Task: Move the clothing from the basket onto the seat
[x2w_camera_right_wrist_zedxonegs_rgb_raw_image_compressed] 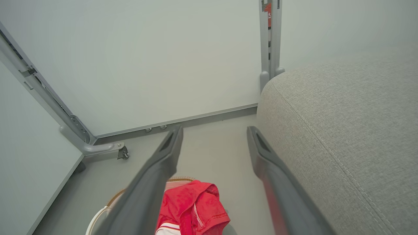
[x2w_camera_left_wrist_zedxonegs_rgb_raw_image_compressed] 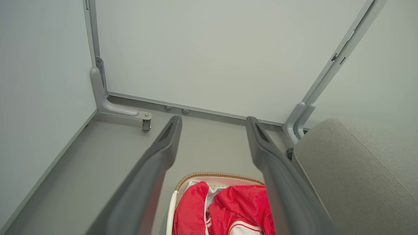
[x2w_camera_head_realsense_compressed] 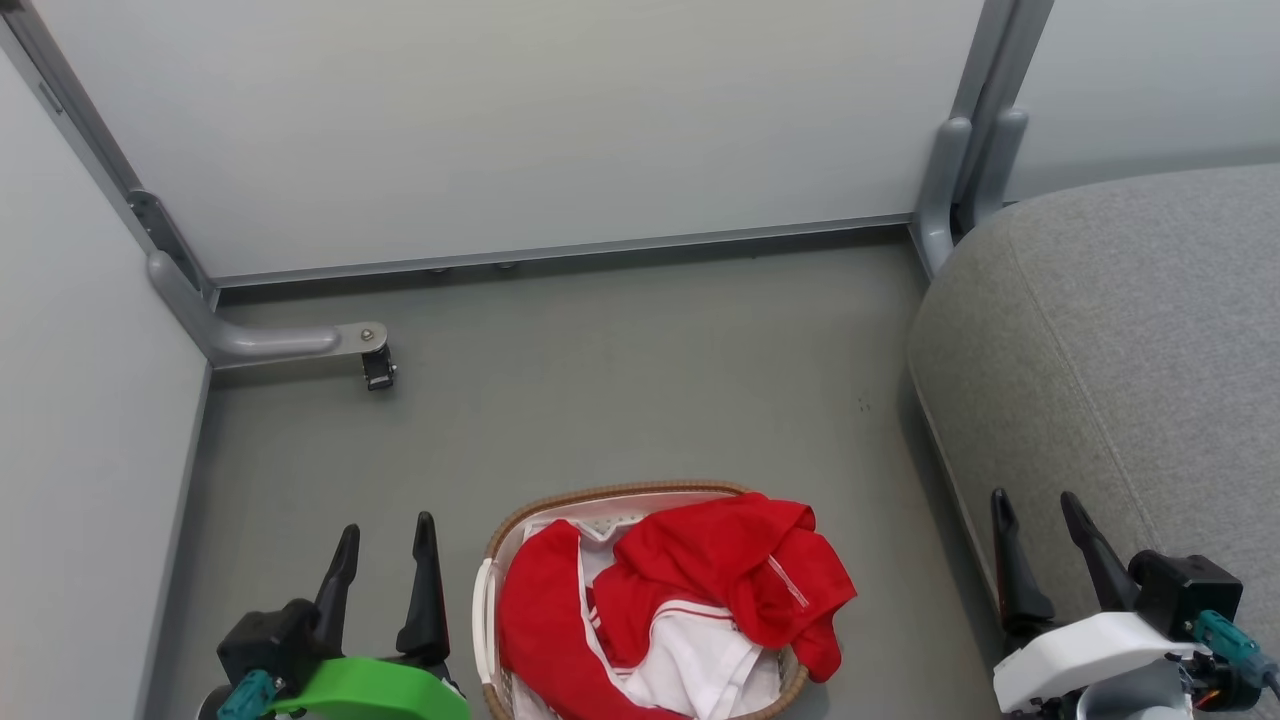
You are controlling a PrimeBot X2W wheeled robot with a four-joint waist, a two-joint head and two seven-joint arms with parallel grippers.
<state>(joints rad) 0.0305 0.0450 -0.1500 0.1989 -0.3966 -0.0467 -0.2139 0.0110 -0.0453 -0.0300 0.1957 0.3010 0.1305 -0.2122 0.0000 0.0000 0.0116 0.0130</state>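
two empty hands: left gripper (x2w_camera_head_realsense_compressed: 387,525) and right gripper (x2w_camera_head_realsense_compressed: 1033,497) both spread wide. red clothing (x2w_camera_head_realsense_compressed: 720,570) heaped in the basket (x2w_camera_head_realsense_compressed: 600,493), just right of the left gripper. sofa seat (x2w_camera_head_realsense_compressed: 1120,350) beside the right gripper. judged light, limp, non-fragile; pinch the bunched top fold.

One white basket (x2w_camera_head_realsense_compressed: 600,493) sits near, centre. The red clothing (x2w_camera_head_realsense_compressed: 720,570) in it is one tangled heap; I cannot count separate garments. One grey sofa seat (x2w_camera_head_realsense_compressed: 1130,350) stands right. Two grippers: the left gripper (x2w_camera_head_realsense_compressed: 387,525) and the right gripper (x2w_camera_head_realsense_compressed: 1033,497), two dark fingers (x2w_camera_head_realsense_compressed: 424,590) each. One small caster (x2w_camera_head_realsense_compressed: 379,368), far left.
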